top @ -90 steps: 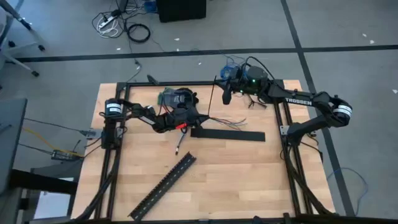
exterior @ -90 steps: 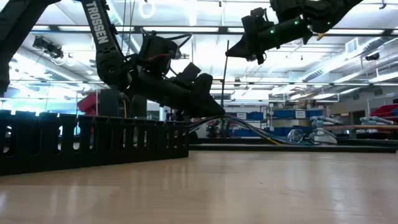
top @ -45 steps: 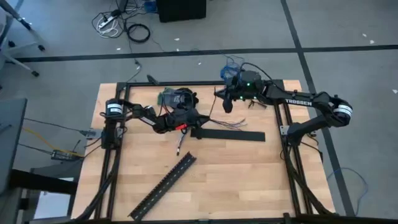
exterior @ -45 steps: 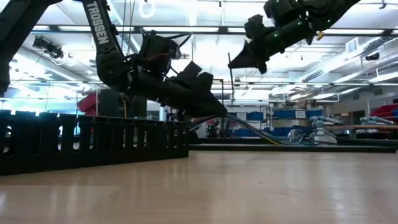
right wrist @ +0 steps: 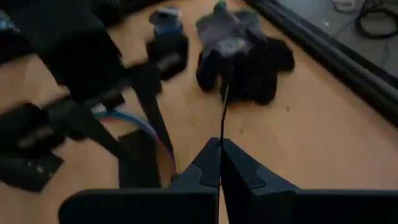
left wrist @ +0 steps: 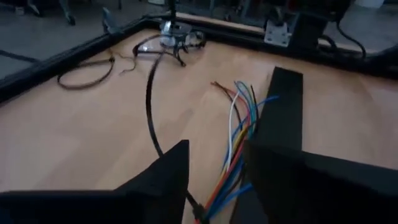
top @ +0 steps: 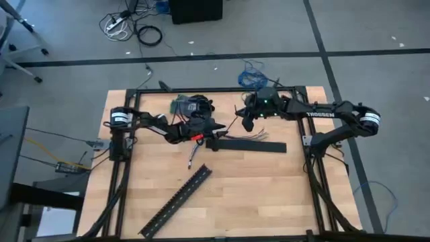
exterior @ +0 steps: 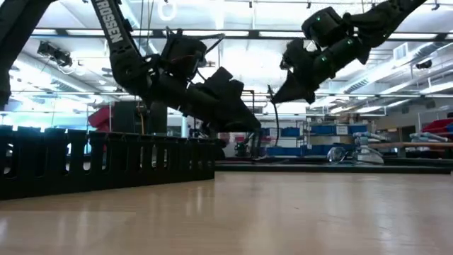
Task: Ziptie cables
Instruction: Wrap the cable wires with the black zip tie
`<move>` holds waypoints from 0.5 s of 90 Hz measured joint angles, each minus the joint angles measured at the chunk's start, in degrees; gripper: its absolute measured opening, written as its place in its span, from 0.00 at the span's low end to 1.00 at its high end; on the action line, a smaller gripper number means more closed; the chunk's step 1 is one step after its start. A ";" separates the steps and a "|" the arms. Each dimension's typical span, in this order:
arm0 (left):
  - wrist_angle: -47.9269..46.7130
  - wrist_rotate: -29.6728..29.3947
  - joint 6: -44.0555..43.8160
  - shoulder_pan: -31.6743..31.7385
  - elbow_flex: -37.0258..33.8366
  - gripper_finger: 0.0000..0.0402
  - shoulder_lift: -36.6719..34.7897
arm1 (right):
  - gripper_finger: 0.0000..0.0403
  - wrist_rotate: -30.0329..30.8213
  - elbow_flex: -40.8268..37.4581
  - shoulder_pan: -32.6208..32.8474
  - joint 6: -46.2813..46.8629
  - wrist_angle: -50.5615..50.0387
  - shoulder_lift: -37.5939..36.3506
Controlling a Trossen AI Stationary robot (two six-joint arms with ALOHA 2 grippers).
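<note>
Right tool [top: 246,122] has dropped lower toward the left arm, pinching a thin zip tie [right wrist: 222,118]; left tool [top: 213,136] is open around the cables [left wrist: 239,134], which fan out along the tabletop [top: 269,181] just below the right tool, nearer it.

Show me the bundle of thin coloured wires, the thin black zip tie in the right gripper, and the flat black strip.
Thin coloured wires [left wrist: 239,121], left wrist view, fanned loose ends.
Thin black zip tie [right wrist: 222,112], right wrist view, mid-strap above the right gripper [right wrist: 219,163].
Flat black strip [top: 259,146], high view, its middle.
</note>
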 joint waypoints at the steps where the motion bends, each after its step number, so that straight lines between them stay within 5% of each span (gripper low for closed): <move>1: -0.29 -0.01 0.32 -0.11 0.00 0.36 -0.20 | 0.00 0.16 -0.12 -0.03 0.00 -0.04 0.00; 25: -7.77 -4.71 6.24 -2.92 0.00 0.37 -3.86 | 0.01 -7.56 -0.76 -1.40 -0.60 0.19 0.02; 45: -8.03 -5.52 6.60 -2.99 0.02 0.37 -3.88 | 0.13 -10.41 2.32 -2.38 -0.37 0.28 0.04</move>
